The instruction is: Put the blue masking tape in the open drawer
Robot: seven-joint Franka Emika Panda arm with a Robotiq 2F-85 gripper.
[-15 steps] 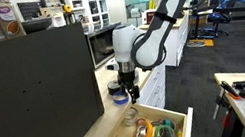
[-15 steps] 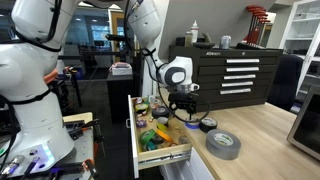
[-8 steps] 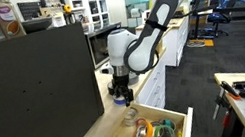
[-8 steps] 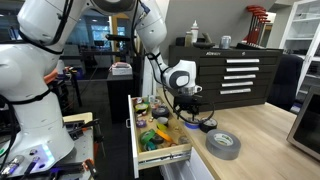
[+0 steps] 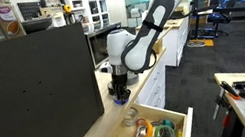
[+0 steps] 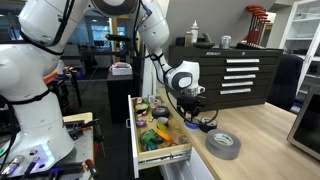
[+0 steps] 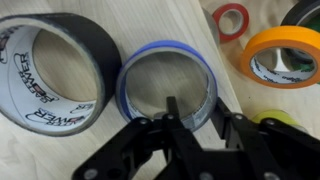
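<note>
Writing: "POWER" on the white core of the black tape roll (image 7: pixel 100 50); the rest is too small for me to read.
Open drawer (image 5: pixel 158 106): holds green and orange rolls (image 5: pixel 146 131) among other small things.
Blue masking tape (image 7: pixel 160 50): flat on the worktop (image 7: pixel 170 15), just beside the black tape roll, outside the drawer.
My gripper (image 7: pixel 193 115): fingers at the blue ring's near wall; clamped or not, I cannot tell.

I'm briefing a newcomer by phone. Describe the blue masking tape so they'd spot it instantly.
On the pale wooden tabletop beside the open drawer, look directly under the gripper. Between a larger black roll and an orange roll lies the blue masking tape, the only bright blue ring.
</note>
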